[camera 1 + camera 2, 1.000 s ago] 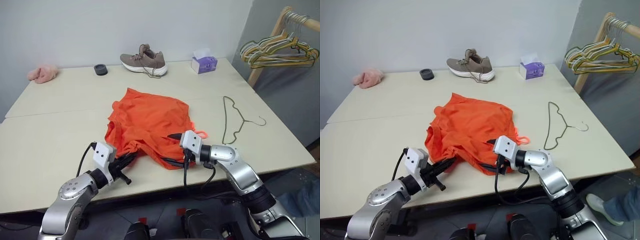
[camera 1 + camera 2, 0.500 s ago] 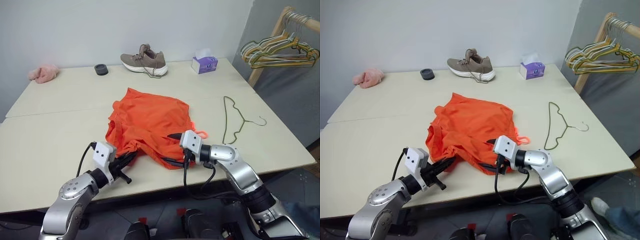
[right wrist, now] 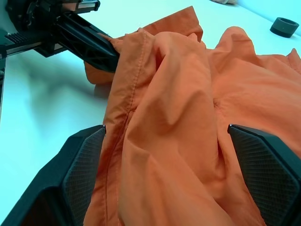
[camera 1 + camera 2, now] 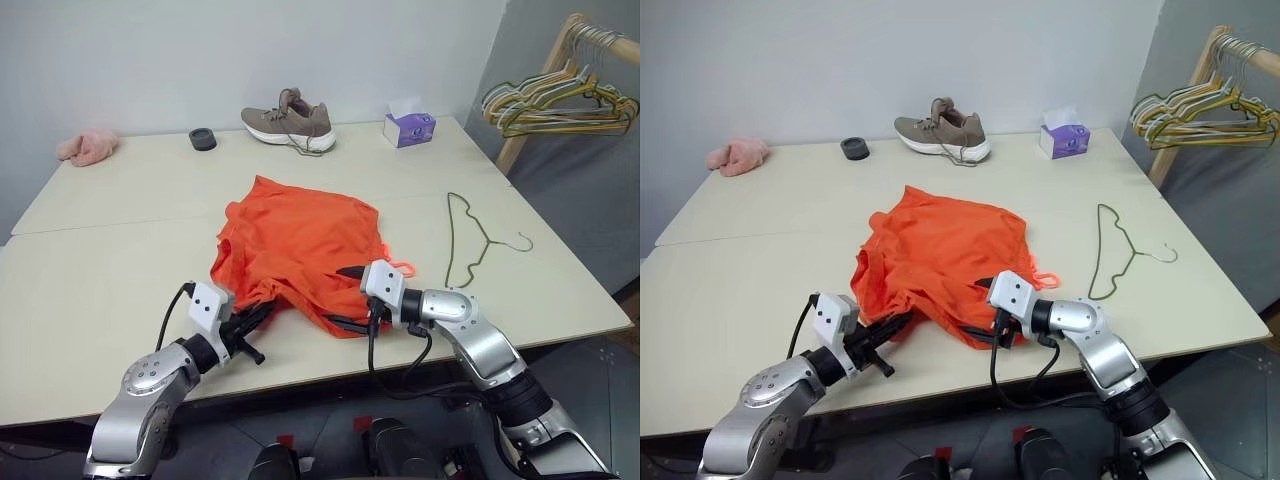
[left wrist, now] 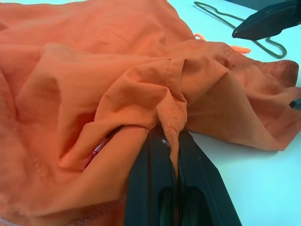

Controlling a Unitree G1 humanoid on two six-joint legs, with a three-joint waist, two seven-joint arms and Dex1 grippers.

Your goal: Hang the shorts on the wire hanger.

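Orange shorts (image 4: 296, 248) crumpled on a table (image 4: 100, 290), near its front edge; wire hanger (image 4: 468, 238) flat beside them, apart from the fabric, toward the right edge.

Shorts: bunched heap, no clear long axis; a pulled-out corner trails toward the front-left. Left gripper (image 4: 262, 315): fingers closed tight, pinching a fold of that corner, as the left wrist view shows (image 5: 171, 136). Right gripper (image 4: 985, 312): fingers (image 3: 82, 160) spread wide, one on either side of the raised front-right edge of the shorts, not visibly clamping it. Wire hanger: long axis running from front to back of the table, hook pointing to the right edge. At the back edge: grey shoe (image 4: 288, 120), purple tissue box (image 4: 408, 127), small black ring (image 4: 202, 139), pink fluffy cloth (image 4: 86, 147). Beyond the back-right corner: bunched hangers (image 4: 555, 102) on a wooden rack (image 4: 540, 90).
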